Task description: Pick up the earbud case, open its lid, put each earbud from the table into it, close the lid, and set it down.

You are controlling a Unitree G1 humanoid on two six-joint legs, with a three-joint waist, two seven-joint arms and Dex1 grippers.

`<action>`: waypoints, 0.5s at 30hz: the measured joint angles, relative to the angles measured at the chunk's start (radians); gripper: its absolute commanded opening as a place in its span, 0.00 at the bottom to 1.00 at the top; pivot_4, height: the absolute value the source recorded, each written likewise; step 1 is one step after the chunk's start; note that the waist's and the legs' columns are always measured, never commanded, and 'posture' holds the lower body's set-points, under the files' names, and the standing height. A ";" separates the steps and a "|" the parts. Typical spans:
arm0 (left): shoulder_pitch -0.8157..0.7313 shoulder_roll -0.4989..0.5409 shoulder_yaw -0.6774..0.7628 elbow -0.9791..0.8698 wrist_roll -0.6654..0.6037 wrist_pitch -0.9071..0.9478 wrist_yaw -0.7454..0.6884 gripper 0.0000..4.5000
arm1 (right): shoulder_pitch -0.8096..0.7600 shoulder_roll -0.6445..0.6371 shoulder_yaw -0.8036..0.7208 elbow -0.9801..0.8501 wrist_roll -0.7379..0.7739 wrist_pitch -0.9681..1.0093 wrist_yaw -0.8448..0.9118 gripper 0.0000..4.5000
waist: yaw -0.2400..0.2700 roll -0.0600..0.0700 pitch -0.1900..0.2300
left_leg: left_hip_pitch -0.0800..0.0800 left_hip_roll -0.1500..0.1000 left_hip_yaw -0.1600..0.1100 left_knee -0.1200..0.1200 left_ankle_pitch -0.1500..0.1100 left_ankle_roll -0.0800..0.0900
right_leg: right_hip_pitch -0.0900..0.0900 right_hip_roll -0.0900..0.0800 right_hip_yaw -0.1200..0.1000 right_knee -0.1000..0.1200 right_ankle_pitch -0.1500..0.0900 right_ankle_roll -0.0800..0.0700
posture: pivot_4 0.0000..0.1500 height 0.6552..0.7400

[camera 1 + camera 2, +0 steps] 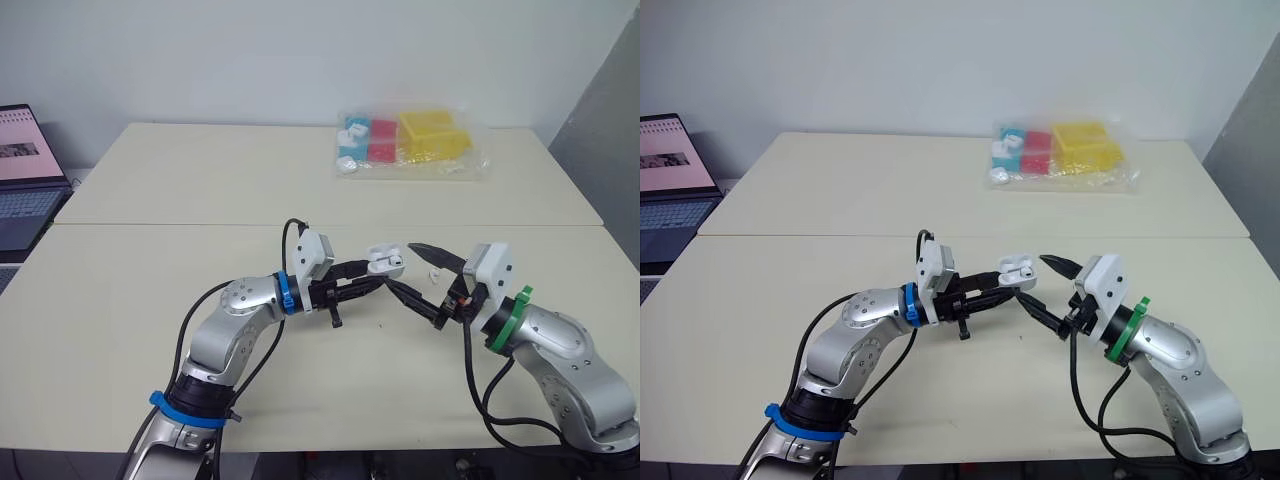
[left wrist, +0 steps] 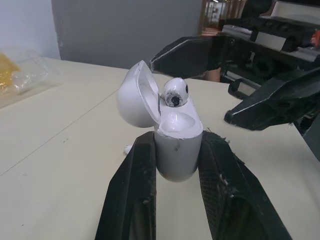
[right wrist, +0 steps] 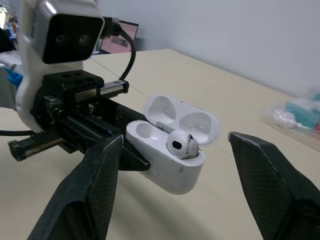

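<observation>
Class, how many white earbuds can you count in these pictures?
2. One white earbud sits in the open white plastic case held by the left gripper; a second white earbud lies on the beige table by the open right gripper.

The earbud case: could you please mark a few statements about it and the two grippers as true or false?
1. The left gripper is shut on the earbud case. True.
2. The lid of the case is closed. False: it stands open, hinged back.
3. One earbud sits in the case, and the other slot is empty. True.
4. The right gripper is shut on an earbud. False: it is open beside the case and holds nothing.
</observation>
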 measured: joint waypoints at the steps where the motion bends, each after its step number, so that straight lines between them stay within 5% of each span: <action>1: 0.002 0.002 0.001 0.002 0.005 -0.005 0.006 0.18 | 0.021 -0.035 -0.051 -0.036 0.055 0.040 0.002 0.80 | 0.001 0.000 0.000 | 0.000 0.000 0.000 0.000 0.000 0.000 | 0.000 0.000 0.000 0.000 0.000 0.000 | 1.00 1.00; 6: 0.007 0.024 0.022 0.053 0.041 -0.046 0.026 0.18 | 0.071 -0.130 -0.176 -0.051 0.153 0.174 -0.015 0.80 | -0.001 0.000 0.000 | 0.001 0.000 0.000 0.000 0.000 0.000 | 0.000 0.000 0.000 0.000 0.000 0.000 | 1.00 1.00; 10: 0.012 0.043 0.027 0.061 0.058 -0.074 0.014 0.18 | 0.033 -0.219 -0.094 0.017 0.044 0.300 -0.101 0.80 | -0.003 0.000 0.000 | 0.001 0.000 0.001 0.000 0.000 0.000 | 0.000 0.000 0.001 0.001 0.000 0.000 | 1.00 1.00; 15: 0.025 0.059 0.024 0.070 0.067 -0.092 -0.006 0.18 | -0.184 -0.065 0.083 0.197 -0.096 0.399 -0.260 0.80 | -0.014 -0.001 0.001 | 0.001 0.001 -0.001 -0.001 0.000 0.000 | -0.001 0.002 0.001 0.001 0.000 -0.001 | 1.00 1.00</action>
